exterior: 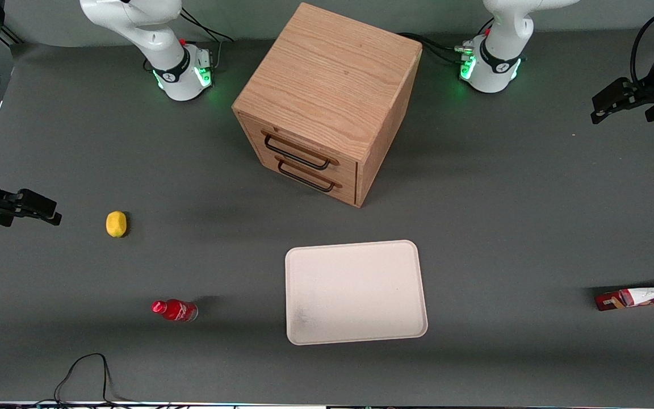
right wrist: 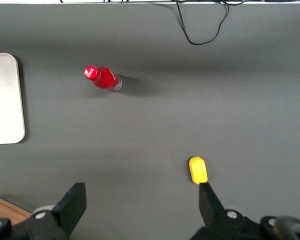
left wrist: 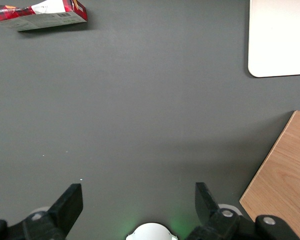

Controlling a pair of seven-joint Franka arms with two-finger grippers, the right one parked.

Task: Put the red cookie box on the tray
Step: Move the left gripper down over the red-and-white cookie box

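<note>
I saw the gripper (left wrist: 138,200) spread wide, holding nothing, above bare table (exterior: 503,227); the red cookie box (exterior: 643,296) lay at the tray's (exterior: 355,292) three o'clock.

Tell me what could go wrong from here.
The box lies at the table's edge toward the working arm's end, partly out of the front view, so a clumsy grasp might push it off. The gripper, jaws open, hangs high and far from it. A red bottle could be mistaken for it. The tray is bare.

Cream tray (exterior: 355,292), dark-red cookie box (exterior: 642,296)
</note>
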